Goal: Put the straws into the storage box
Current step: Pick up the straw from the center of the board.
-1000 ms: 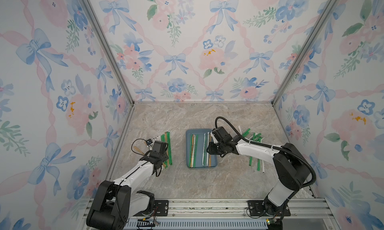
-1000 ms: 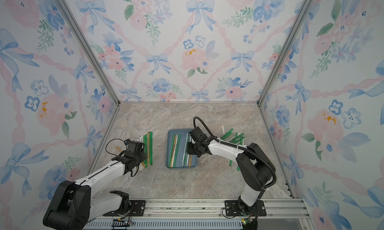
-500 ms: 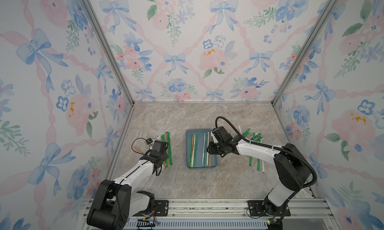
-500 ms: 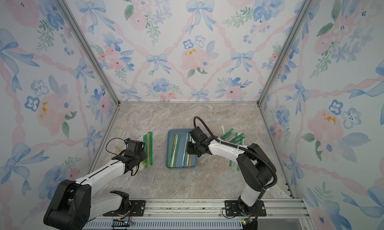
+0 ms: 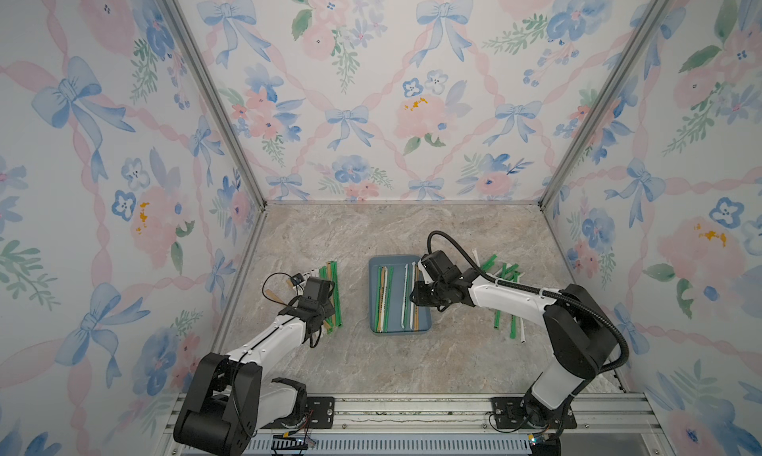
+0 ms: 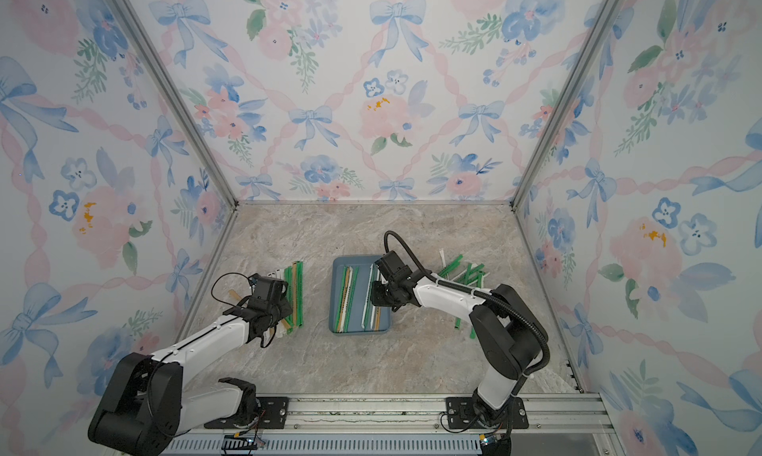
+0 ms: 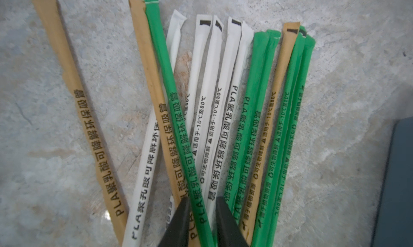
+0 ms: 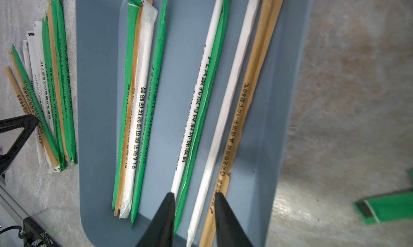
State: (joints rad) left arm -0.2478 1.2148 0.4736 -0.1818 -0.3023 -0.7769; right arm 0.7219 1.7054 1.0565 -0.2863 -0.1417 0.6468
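Straws [image 7: 250, 114]: light, thin, paper-wrapped, probably flimsy and slick, so a mid-length pinch should limit sagging. One fan of them lies on the bench [image 7: 44, 167] beside the storage box [image 8: 98, 100], which already holds several. Another scatter [image 5: 505, 276] lies on the box's other side. Left end effector [image 7: 203, 203] straddles a green straw [image 7: 178, 123]; pinch unconfirmed. Right end effector [image 8: 194, 196] stands parted and empty over the box.

From my remote station, this is the cell I work in. Three walls [image 5: 371, 103] are papered in a watercolour print of blue bows, pink ribbons and flowers, and they meet at bare aluminium posts [image 5: 216, 103] in the back corners. The floor [image 5: 391, 363] is a beige-grey marbled sheet, evenly lit, with only soft shadows. An aluminium rail [image 5: 412, 408] runs along the near edge, above a slotted strip [image 5: 412, 445].
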